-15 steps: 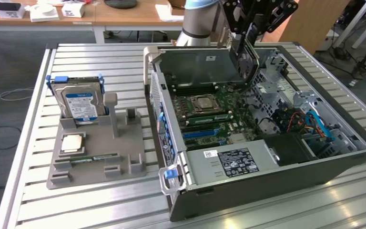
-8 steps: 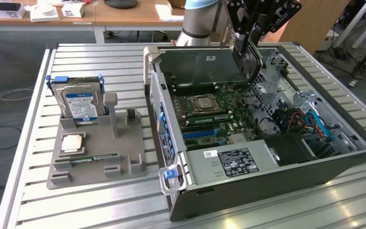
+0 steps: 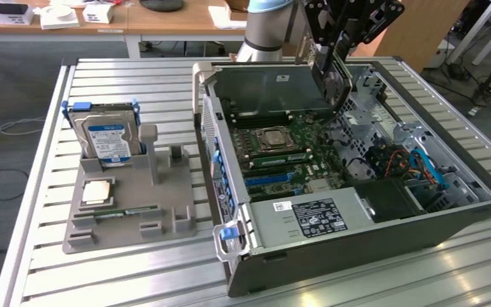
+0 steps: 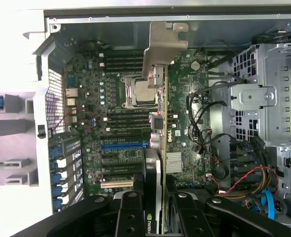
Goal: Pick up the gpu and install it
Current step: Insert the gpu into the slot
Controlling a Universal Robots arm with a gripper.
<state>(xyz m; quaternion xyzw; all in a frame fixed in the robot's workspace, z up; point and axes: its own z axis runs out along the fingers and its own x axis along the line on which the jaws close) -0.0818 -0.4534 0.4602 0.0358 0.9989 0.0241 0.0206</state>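
Observation:
My gripper point(image 3: 337, 45) hangs over the far side of the open computer case point(image 3: 348, 256), shut on the gpu point(image 3: 331, 80). The card hangs on edge below the fingers, high above the motherboard point(image 3: 288, 153) near the case's back wall. In the wrist view the gpu point(image 4: 161, 123) is seen edge-on, with its silver end bracket point(image 4: 163, 47) at the far end and a black face with a green logo between the black fingers point(image 4: 130, 212). Below it lie the processor socket point(image 4: 138, 91) and a blue expansion slot point(image 4: 123, 146). The card looks held clear of the slots.
At the exterior view's left, a grey holder tray point(image 3: 126, 224) carries a silver hard drive with a blue label point(image 3: 107, 137), a processor chip point(image 3: 99, 192) and a narrow green RAM stick point(image 3: 130, 211). Drive cages and cables point(image 3: 408, 166) fill the case's right side. A wooden desk point(image 3: 143, 19) stands behind.

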